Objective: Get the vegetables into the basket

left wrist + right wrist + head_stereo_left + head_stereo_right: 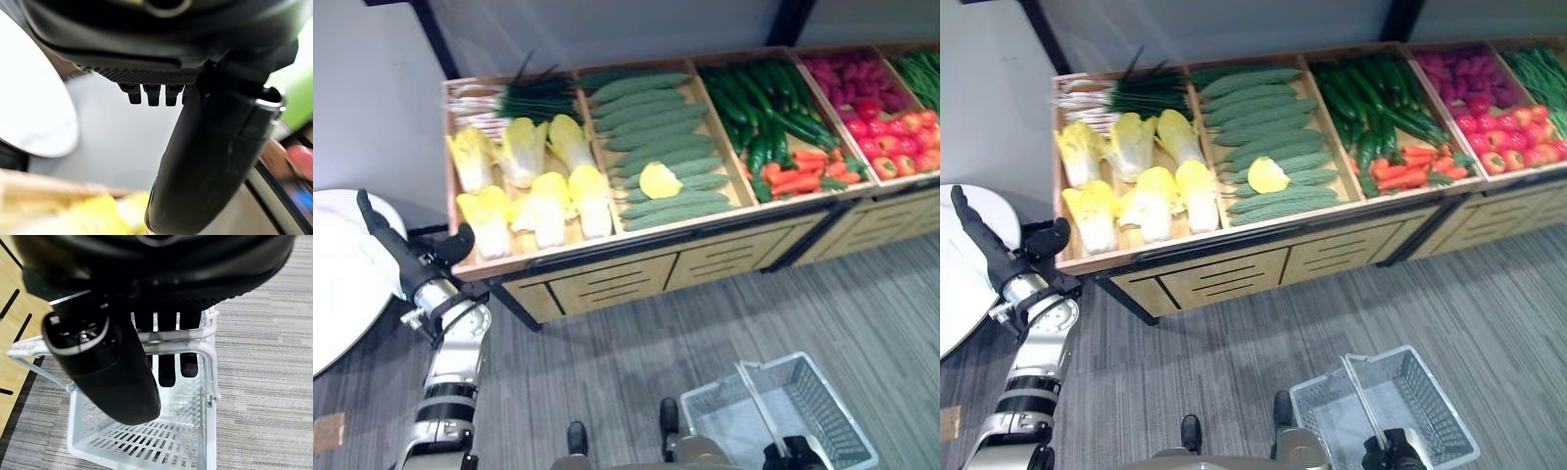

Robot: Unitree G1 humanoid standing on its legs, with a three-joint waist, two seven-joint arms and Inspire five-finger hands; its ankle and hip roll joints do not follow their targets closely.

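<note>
Reaching stage: left robot hand [406, 257], fingers straight, beside cabbages [533, 186]; right robot hand [146, 357] clamps the empty basket [146, 440] handle. Next, grasp one.

The stand [607, 257] is the landmark. Its left bin is packed with cabbages [533, 181], heads touching, with leeks [533, 98] behind them. The next bin holds stacked cucumbers [656, 147] with one yellow piece [660, 180] lying on top. From above, both bins are open. The stand's raised front lip [558, 257] blocks a low approach. The left hand [406, 250] hangs just off the stand's left front corner, beside a white round table [337, 284]. Bare floor [636, 333] lies in front of the stand, up to the basket [822, 411], whose handle [171, 340] crosses its open top.
</note>
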